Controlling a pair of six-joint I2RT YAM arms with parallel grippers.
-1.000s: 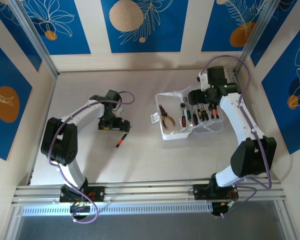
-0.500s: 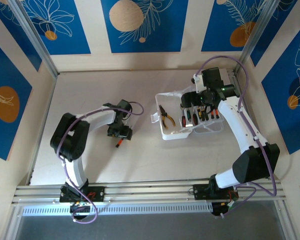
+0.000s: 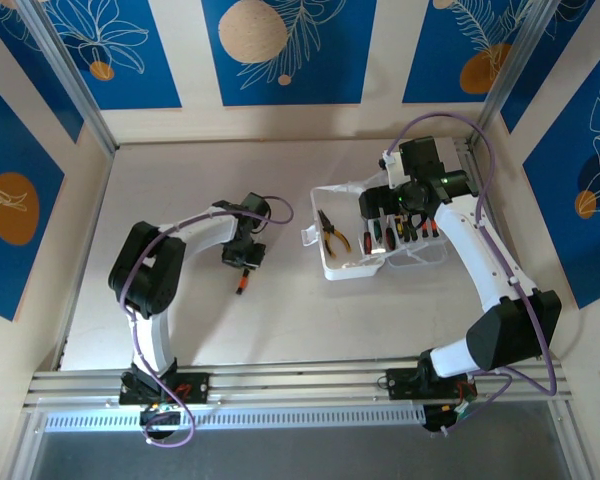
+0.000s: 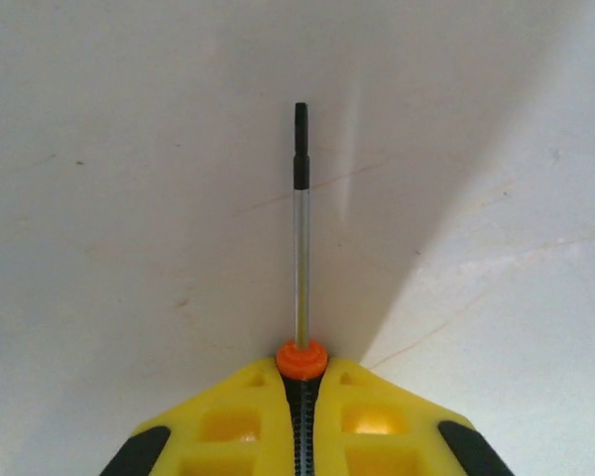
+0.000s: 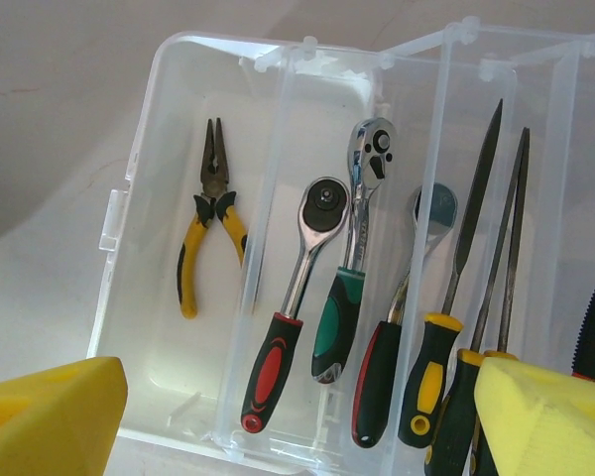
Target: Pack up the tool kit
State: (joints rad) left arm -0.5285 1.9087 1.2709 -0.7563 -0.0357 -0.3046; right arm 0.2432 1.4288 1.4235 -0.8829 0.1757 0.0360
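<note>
The screwdriver [image 4: 300, 248] has a thin metal shaft, a black tip and an orange collar. My left gripper [image 4: 302, 382] is shut on its black handle, low over the table. From above, the screwdriver [image 3: 240, 284] sticks out toward the near side of my left gripper [image 3: 243, 256]. The translucent case [image 3: 332, 268] lies open at centre right. It holds yellow-handled pliers [image 5: 210, 213], ratchet wrenches [image 5: 302, 297] and several screwdrivers [image 5: 446, 337]. My right gripper [image 5: 297, 436] hangs open above the case, nothing between its yellow fingers [image 5: 50, 416].
The case's lid [image 5: 535, 59] is folded back to the right. Bare table [image 3: 180, 180] surrounds the left arm, with walls on the left, back and right. A metal rail [image 3: 300, 382] runs along the near edge.
My left gripper has moved right onto the lone screwdriver and shut on its handle. My right gripper has shifted slightly left over the case.
</note>
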